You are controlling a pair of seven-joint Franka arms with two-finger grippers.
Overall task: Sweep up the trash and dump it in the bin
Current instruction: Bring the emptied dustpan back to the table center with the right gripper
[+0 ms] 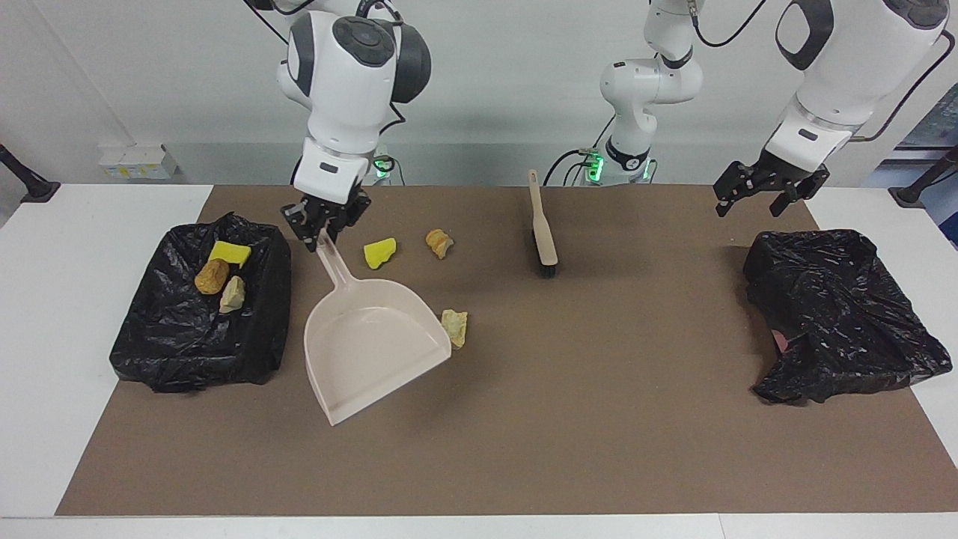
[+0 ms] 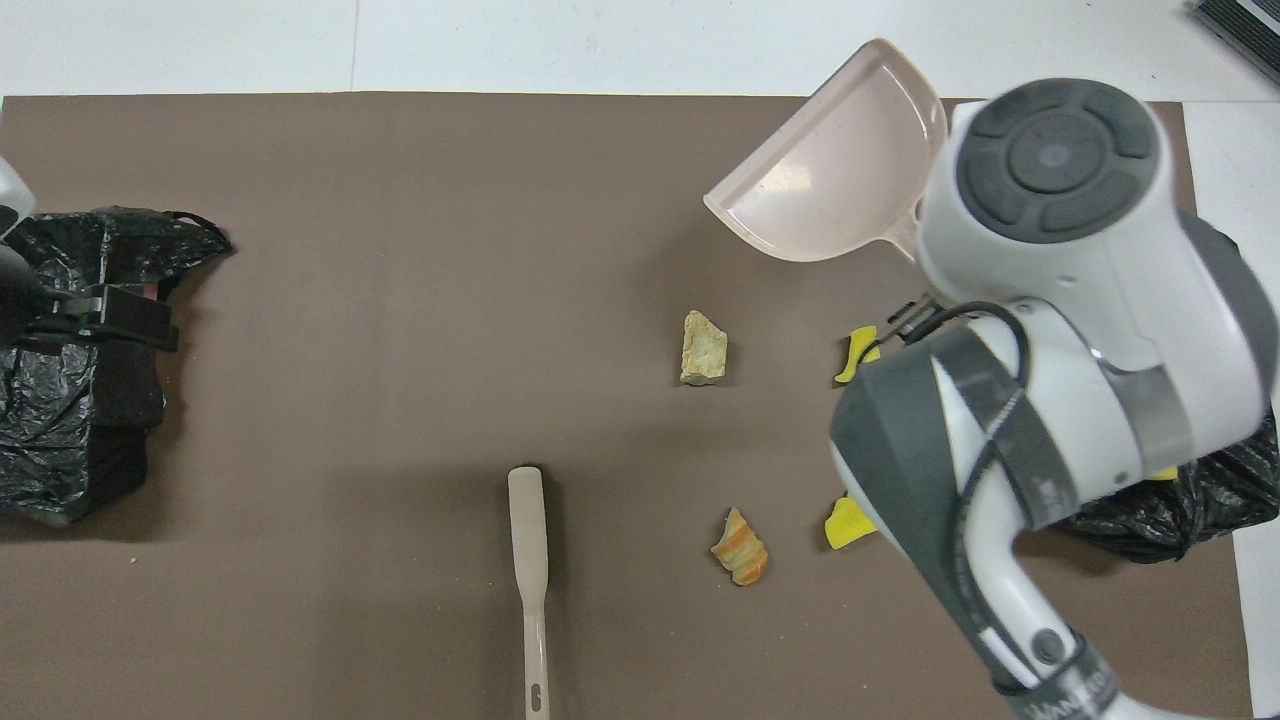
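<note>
My right gripper (image 1: 323, 224) is shut on the handle of the beige dustpan (image 1: 374, 344), which hangs tilted above the mat; it also shows in the overhead view (image 2: 840, 170). On the mat lie a yellow sponge chunk (image 1: 379, 253), an orange striped roll (image 1: 438, 242) and a pale rock-like piece (image 1: 454, 327). The overhead view shows a second yellow chunk (image 2: 855, 355) by my right arm. The black bin (image 1: 202, 352) at the right arm's end holds a yellow sponge (image 1: 230, 253), an orange roll (image 1: 212, 276) and a pale piece (image 1: 232, 294). My left gripper (image 1: 752, 203) is open and waits over the other bin.
The beige brush (image 1: 543, 236) lies on the brown mat (image 1: 569, 434) near the robots, bristles pointing away from them. A second black-lined bin (image 1: 846, 314) stands at the left arm's end. White table shows around the mat.
</note>
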